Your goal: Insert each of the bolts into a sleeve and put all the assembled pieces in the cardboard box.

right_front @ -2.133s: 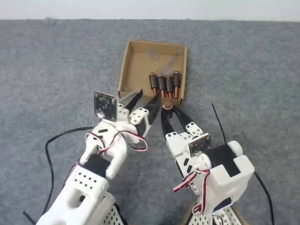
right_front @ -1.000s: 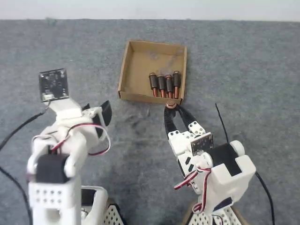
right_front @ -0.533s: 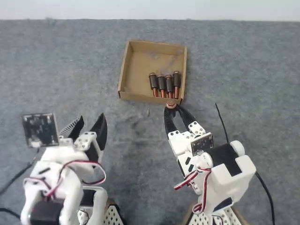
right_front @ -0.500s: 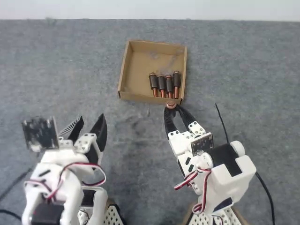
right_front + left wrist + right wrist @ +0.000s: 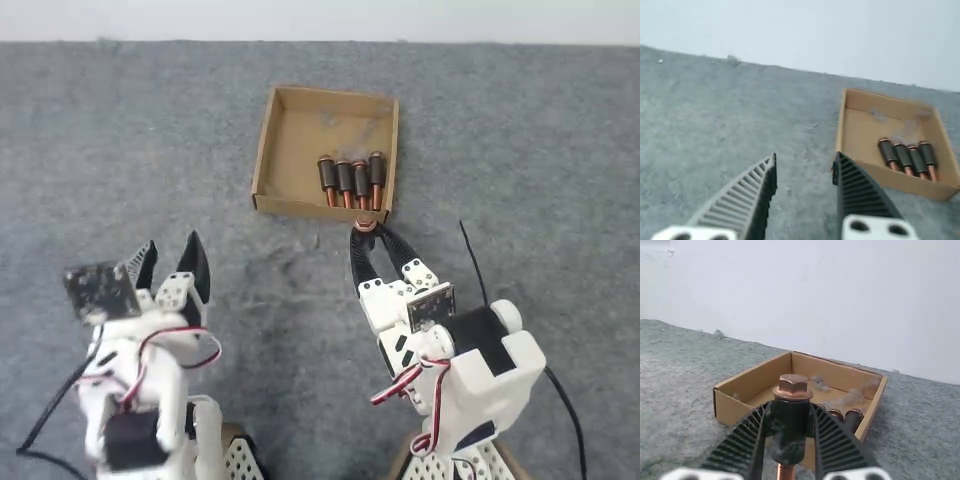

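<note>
**Held piece.** One bolt (image 5: 792, 386) in its dark sleeve (image 5: 788, 437) stood upright between the jaws of the right gripper (image 5: 365, 236). The copper head was above the fingers and the shank tip showed below the sleeve. The piece was just outside the near wall of the cardboard box (image 5: 262, 150), toward the box's right corner.

**Boxed pieces.** Four assembled pieces (image 5: 350, 180) lay side by side in the near right part of the box, copper ends toward the near wall.

**Right gripper.** Its jaws were pinched on the sleeve and touched nothing else.

**Left gripper** (image 5: 172, 243). Its fingers were spread and held nothing. It hung over the grey mat (image 5: 500, 150) at the near left, well apart from the box, which lay far and to its right.

**Change.** Two seconds before, the left gripper had been at the box's near wall, beside the right one. It then drew back to the near left, with its jaws apart throughout. The right gripper and its piece kept their place, and the four boxed pieces did not move.
</note>
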Robot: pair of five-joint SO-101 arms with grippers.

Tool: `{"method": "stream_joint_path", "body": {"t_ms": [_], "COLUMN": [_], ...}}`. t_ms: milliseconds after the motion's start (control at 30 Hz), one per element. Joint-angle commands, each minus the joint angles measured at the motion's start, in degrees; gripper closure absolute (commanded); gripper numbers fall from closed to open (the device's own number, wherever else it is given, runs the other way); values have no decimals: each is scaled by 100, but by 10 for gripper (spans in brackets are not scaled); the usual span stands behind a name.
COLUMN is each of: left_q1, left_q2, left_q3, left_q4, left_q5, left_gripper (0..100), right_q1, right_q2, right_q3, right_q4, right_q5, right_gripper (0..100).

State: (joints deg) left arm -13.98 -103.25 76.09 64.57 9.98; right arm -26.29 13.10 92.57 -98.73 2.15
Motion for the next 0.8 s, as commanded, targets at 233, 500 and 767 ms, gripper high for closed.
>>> {"method": "stream_joint_path", "body": {"t_ms": [233, 500, 767], "left_q1": [-70, 35, 158], "left_q2": [44, 70, 53], "left_q3": [1921, 2053, 2053], "left_q4": [-1389, -862, -747], "left_q5": [-88, -79, -79], "left_gripper": [933, 990, 989], "right_q1": [66, 84, 646], "right_q2": [-40, -40, -48], "right_q3": [-70, -105, -1169], "right_q4": [-110, -110, -110], "right_q5": [70, 70, 79], "right_gripper": [992, 992, 992]}}
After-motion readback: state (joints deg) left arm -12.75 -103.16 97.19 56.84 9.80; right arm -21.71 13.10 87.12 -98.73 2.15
